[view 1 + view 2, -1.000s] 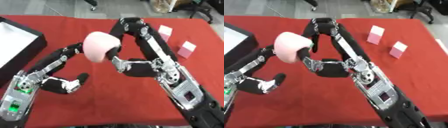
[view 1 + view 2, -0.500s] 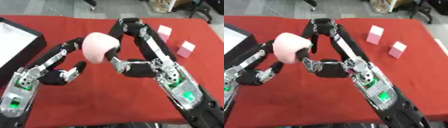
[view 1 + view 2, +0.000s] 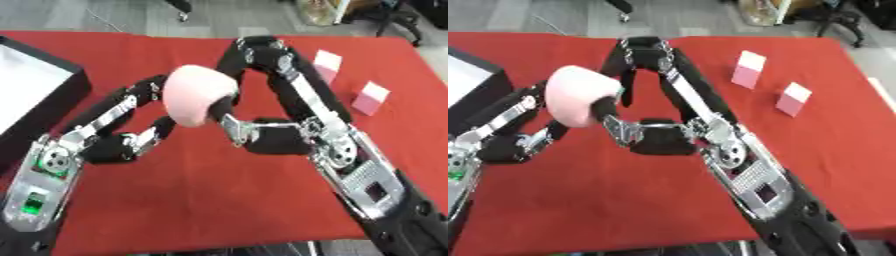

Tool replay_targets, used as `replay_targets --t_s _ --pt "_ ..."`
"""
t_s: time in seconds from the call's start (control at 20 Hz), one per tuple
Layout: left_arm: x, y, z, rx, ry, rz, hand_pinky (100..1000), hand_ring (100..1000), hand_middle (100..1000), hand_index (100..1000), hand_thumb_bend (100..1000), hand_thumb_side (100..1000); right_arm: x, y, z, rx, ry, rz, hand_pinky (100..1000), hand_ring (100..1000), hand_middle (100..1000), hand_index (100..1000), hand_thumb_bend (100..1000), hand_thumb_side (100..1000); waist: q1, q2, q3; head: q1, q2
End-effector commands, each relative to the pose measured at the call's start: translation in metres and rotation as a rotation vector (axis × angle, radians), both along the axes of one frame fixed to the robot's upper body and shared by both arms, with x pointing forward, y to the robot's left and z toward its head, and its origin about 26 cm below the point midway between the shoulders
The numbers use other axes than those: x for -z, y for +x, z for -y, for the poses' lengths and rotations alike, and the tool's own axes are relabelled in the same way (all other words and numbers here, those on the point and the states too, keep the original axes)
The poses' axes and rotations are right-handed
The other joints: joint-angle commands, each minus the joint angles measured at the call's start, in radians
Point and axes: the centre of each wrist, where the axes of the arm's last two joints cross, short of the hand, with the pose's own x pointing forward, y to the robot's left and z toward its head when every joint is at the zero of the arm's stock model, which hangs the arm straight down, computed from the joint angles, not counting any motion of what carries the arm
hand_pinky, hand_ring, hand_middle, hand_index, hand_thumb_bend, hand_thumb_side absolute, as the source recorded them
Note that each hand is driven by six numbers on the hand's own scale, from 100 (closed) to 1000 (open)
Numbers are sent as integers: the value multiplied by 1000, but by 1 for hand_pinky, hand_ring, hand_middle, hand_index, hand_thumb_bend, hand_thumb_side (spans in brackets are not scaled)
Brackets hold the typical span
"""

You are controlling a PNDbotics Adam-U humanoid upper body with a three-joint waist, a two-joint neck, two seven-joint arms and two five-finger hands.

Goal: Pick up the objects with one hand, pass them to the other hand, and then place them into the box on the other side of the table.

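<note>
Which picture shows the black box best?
The left eye view. There the box on the table's left shows its black wall and white inside. The right eye view catches only a corner of it at the left edge.

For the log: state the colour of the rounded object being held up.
Pale pink rounded object, clearest in the left eye view.

You have one pink ball (image 3: 199, 95) held up, two pink blocks (image 3: 327, 64) (image 3: 370, 97) standing on the red cloth (image 3: 201, 190), and one black box (image 3: 54, 102) at left.
</note>
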Motion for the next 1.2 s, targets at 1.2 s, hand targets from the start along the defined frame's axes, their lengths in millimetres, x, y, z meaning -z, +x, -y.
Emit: replay_targets --t_s 1.2 --pt "-16 -3 3 147 -131 -4 893 1000 928 1000 223 741 9 7 -3 28 -21 -16 637 328 488 204 100 107 4 -12 -3 -10 -3"
